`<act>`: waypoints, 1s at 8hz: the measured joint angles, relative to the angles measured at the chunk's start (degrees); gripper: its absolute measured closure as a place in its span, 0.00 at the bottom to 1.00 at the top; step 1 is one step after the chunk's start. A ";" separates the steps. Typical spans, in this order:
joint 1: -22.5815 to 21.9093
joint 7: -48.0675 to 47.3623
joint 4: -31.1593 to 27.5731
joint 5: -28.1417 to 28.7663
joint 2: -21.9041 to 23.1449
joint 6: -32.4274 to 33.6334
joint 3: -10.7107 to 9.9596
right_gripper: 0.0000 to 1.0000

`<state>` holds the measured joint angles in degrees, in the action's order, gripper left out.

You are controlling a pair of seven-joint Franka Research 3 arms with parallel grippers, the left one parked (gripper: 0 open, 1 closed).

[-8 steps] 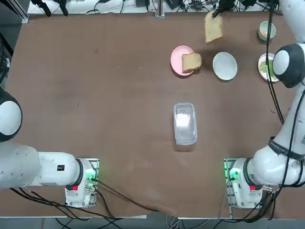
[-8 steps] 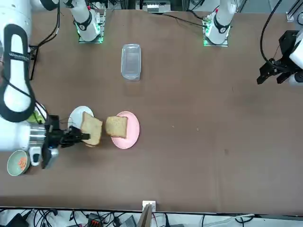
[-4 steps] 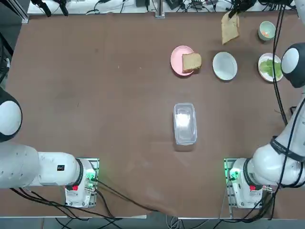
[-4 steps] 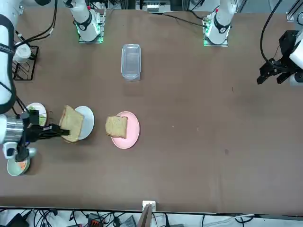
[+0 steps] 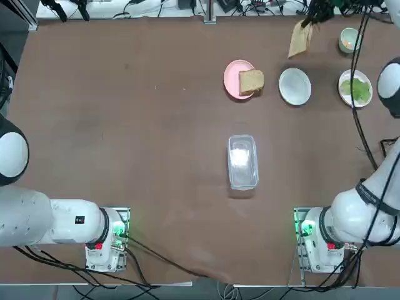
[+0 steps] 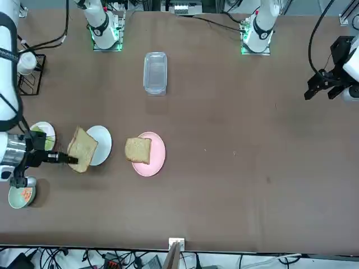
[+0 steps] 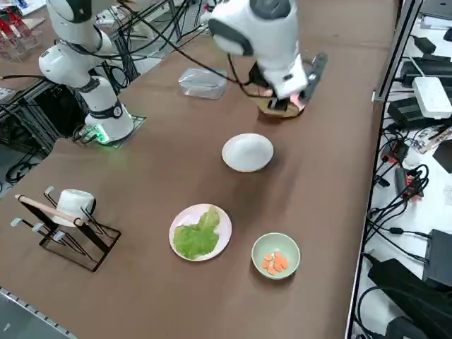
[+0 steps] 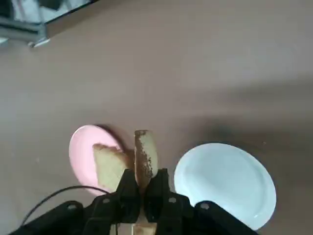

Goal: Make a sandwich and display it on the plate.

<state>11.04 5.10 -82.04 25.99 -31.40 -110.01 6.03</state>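
Above the table, hand pinching bread slice

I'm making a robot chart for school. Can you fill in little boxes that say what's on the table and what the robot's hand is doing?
right end effector: shut on a bread slice, held in the air near the white plate
white plate: nothing on it
pink plate: has the other bread slice
lettuce: on its own small plate
orange pieces: in a pale-green bowl
clear container: middle of the table
sandwich: not built yet
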 joint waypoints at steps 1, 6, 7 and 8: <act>0.81 0.00 -6.68 1.74 2.16 -5.38 -0.07 0.92; 5.41 0.15 -17.45 7.84 2.61 -9.39 -0.24 0.92; 5.41 0.15 -18.17 8.11 2.13 -9.39 -0.20 0.92; 5.35 0.14 -18.73 8.39 1.81 -9.39 -0.08 0.92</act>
<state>16.40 5.24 -100.77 34.38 -29.59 -119.40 5.95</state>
